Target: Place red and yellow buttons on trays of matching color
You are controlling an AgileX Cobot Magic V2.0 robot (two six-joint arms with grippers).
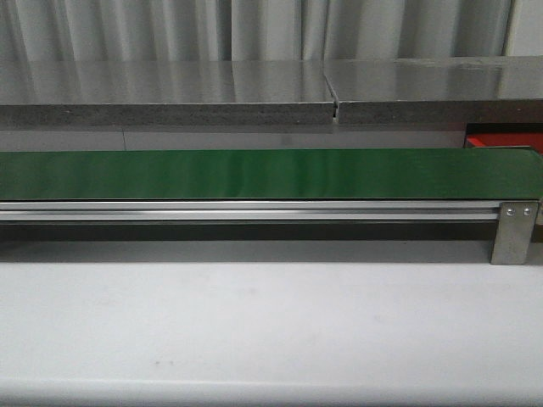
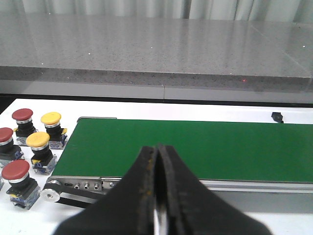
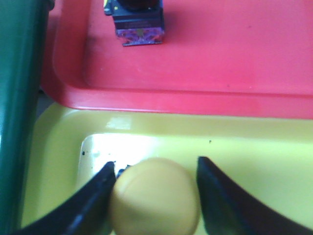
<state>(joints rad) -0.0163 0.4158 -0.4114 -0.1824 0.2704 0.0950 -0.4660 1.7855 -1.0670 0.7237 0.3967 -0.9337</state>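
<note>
Right fingers [image 3: 154, 196] flank yellow button [image 3: 155, 198] cap over yellow tray [image 3: 254, 156], contact unclear. Left fingers [image 2: 159, 196] clenched, empty. Button likely rigid, light; smooth domed cap slippery, so grip cap sides.

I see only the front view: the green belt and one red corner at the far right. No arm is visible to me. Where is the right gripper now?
Observer: The right gripper is over a yellow tray and is shut on a yellow button.
Operator: Is the red tray empty?
Observer: No. The red tray holds a button base. Its cap is cut off by the picture's edge, so I cannot tell its colour.
Operator: And the left gripper?
Observer: The left gripper is shut with nothing in it, near the green belt.
</note>
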